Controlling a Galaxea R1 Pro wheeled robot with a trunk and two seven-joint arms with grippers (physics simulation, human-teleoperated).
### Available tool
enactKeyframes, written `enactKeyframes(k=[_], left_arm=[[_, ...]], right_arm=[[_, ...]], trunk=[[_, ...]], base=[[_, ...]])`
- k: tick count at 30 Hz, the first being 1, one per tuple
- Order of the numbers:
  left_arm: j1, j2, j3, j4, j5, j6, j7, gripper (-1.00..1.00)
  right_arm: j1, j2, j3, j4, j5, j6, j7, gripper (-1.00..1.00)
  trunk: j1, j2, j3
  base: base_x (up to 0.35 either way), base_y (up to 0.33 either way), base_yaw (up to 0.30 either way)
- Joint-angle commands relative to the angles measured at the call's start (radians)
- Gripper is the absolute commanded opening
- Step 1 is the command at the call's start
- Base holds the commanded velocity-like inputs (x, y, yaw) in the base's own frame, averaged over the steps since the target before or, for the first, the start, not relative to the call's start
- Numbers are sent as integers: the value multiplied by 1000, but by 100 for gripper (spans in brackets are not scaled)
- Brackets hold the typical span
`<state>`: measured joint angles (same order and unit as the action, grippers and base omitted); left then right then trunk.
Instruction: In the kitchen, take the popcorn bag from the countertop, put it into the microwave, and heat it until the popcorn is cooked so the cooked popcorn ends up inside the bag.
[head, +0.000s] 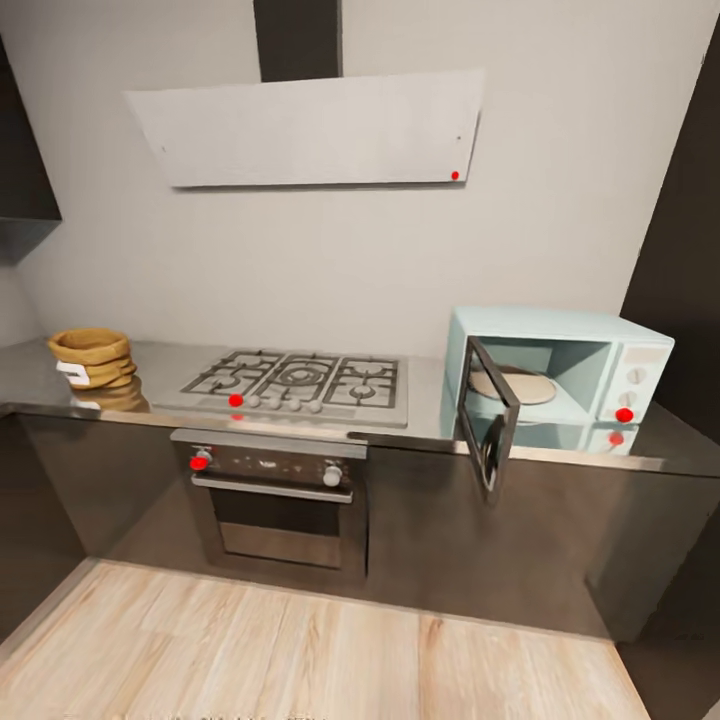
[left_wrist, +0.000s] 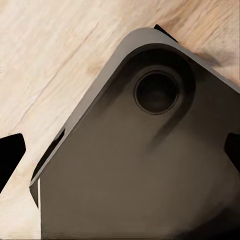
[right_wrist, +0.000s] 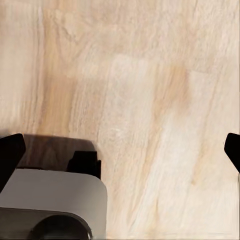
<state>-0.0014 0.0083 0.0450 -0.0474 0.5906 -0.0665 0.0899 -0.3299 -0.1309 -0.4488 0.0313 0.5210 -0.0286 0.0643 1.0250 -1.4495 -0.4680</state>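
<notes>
The popcorn bag (head: 92, 360), a squat tan sack with a rolled rim and white label, stands at the left end of the grey countertop (head: 425, 395). At the right end sits the mint-blue microwave (head: 590, 375); its dark glass door (head: 492, 425) hangs open toward me, a round plate lies inside, and a red light glows by the dials. My left gripper (left_wrist: 120, 152) is open, its dark fingertips (left_wrist: 11, 155) spread wide above my own dark base. My right gripper (right_wrist: 120, 152) is open too, over the wooden floor.
A gas hob (head: 300, 383) lies in the worktop between bag and microwave, with a built-in oven (head: 278, 500) below and a grey hood (head: 310, 125) above. Dark cabinet fronts run under the counter. Pale wooden floor (head: 300, 650) stretches between me and the cabinets.
</notes>
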Motion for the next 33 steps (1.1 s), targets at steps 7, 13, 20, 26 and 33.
enactKeyframes(k=[7,13,20,26,33], left_arm=[[0,-2,-14,-2,-18,84,-1,100],[0,-3,-14,-4,-130,68,-1,100],[0,-3,-3,-2,-138,-14,1,100],[0,-3,-1,-2,-138,-16,1,100],[0,-2,0,-2,-138,-16,1,100]], right_arm=[[108,34,-9,2,9,-26,-35,100],[119,32,-10,2,6,-28,-35,100],[124,24,-8,1,10,-59,-35,100],[124,32,-7,1,8,-63,-35,100],[124,30,-7,2,7,-63,-36,100]], trunk=[[0,-1,-1],[0,-1,-1],[0,-1,-1],[0,-1,-1],[0,-1,-1]], base=[[0,0,288],[0,0,285],[0,0,284],[0,0,284],[0,0,284]])
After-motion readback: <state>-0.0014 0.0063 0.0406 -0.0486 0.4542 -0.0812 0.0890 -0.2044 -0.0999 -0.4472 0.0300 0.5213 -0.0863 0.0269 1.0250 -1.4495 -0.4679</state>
